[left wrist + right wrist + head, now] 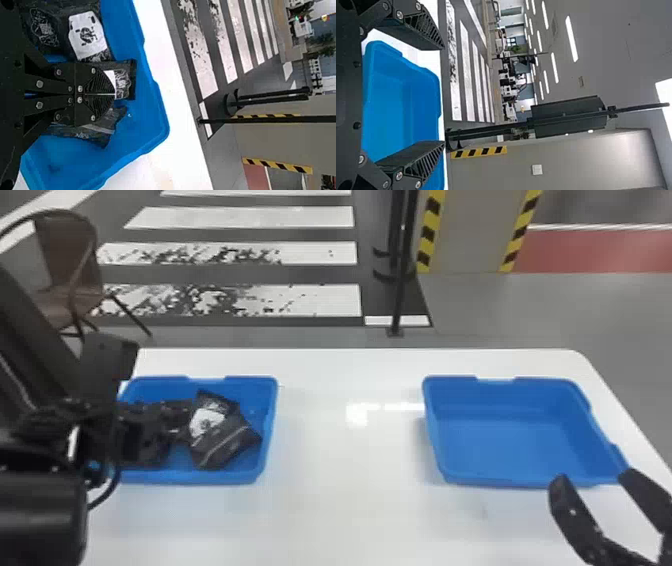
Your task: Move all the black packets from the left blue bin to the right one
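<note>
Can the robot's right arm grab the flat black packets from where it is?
Probably not: its black gripper is near the right blue plastic bin, across the white table, and the left arm's black gripper crowds the packets.

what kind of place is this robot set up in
Probably a mock street indoors: the floor bears a white-striped crosswalk, a pillar has yellow-and-black edging, and long lights line the ceiling.

From where I'm standing, I count two blue bins (510, 479), one white counter (345, 495), one brown chair (67, 280) and at least three black packets (97, 138), overlapping too much for an exact number.
</note>
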